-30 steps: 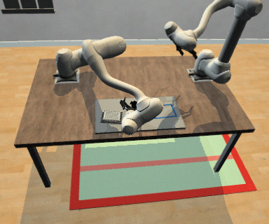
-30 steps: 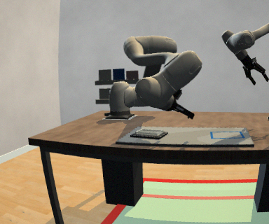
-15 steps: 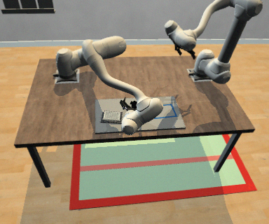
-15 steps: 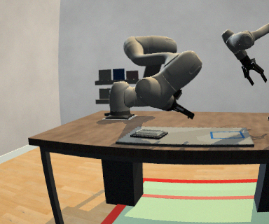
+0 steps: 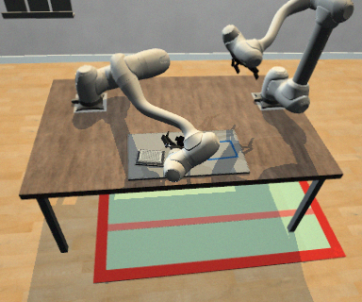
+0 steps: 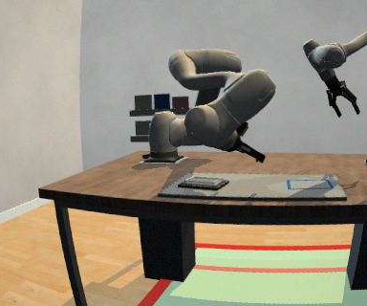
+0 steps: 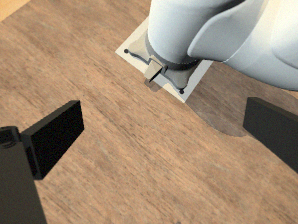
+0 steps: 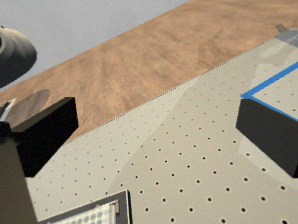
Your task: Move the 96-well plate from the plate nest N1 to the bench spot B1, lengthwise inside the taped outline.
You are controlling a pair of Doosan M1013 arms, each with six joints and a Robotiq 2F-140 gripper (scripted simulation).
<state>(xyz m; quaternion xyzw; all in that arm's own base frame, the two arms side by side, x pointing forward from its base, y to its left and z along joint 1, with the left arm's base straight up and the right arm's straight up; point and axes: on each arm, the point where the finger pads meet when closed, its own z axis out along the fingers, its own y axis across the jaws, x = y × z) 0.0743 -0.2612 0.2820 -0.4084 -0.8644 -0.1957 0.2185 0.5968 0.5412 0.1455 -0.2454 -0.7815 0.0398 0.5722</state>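
Note:
The pale 96-well plate (image 5: 151,157) (image 6: 205,181) (image 8: 94,217) sits in the dark-rimmed nest (image 8: 123,200) on the grey perforated board. The blue taped outline (image 5: 223,158) (image 6: 310,180) (image 8: 270,80) is empty at the board's other end; the right arm partly covers it in the top view. My right gripper (image 5: 172,140) (image 6: 253,143) (image 8: 157,112) is open and empty, above the board between nest and outline, tilted. My left gripper (image 5: 247,75) (image 6: 349,115) (image 7: 163,113) is open and empty, raised high near its own base, far from the plate.
The perforated board (image 5: 138,141) (image 6: 257,192) (image 8: 165,150) lies near the front edge of the brown table (image 5: 51,156) (image 6: 95,184). The right arm's forearm and wrist hang low over the board. Both arm bases stand along the table's rear, the left arm's base plate (image 7: 175,93) showing below its gripper.

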